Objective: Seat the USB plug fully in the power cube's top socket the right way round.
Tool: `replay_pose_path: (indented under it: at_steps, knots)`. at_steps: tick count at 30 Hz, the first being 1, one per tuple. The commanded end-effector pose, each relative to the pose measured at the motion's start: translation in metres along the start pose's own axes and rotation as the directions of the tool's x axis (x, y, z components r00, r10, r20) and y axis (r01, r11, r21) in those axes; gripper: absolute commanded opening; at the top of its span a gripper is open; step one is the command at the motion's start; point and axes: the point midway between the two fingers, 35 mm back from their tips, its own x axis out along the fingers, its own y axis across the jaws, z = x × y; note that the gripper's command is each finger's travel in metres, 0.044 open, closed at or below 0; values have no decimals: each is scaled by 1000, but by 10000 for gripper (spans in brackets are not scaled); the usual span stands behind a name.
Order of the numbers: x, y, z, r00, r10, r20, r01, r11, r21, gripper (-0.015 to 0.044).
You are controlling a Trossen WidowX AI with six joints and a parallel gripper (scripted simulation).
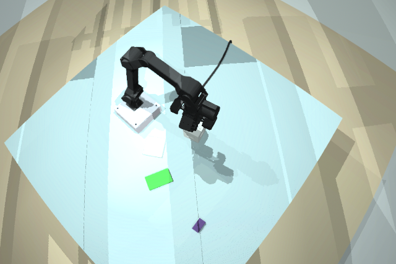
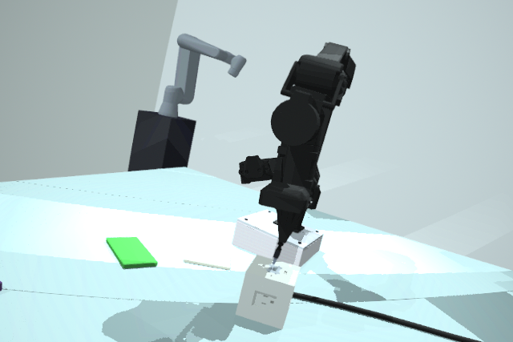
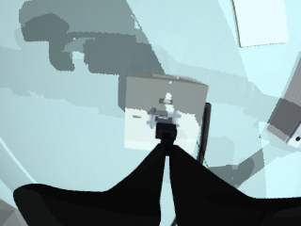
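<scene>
The power cube [image 1: 195, 135] [image 2: 269, 316] [image 3: 188, 98] is a pale block standing on the table under the gripper. My gripper [image 2: 280, 243] [image 3: 166, 150] is shut on the small black body of the USB plug [image 2: 276, 251] [image 3: 166, 132], just above the cube's top. The plug leans in the exterior view. Silvery metal shows between the black body and the top face. How deep the plug sits, and which way round, cannot be told. In the top view the arm hides the plug and fingertips.
A black cable [image 1: 220, 63] [image 2: 373, 313] [image 3: 206, 127] runs from beside the cube. A pale flat piece [image 1: 154, 144] [image 2: 207, 264] [image 3: 261, 21], a green slab [image 1: 158, 179] [image 2: 131, 251] and a purple block [image 1: 198, 225] lie on the table. The arm's white base [image 1: 135, 114] [image 2: 256, 238] is nearby.
</scene>
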Motion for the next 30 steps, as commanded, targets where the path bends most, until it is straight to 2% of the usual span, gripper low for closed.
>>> replay_pose_path:
  at_steps: [1, 30]
  knots:
    - [1, 0, -1, 1000, 0, -8, 0, 1000, -4, 0]
    - [5, 0, -2, 1000, 0, -17, 0, 1000, -6, 0]
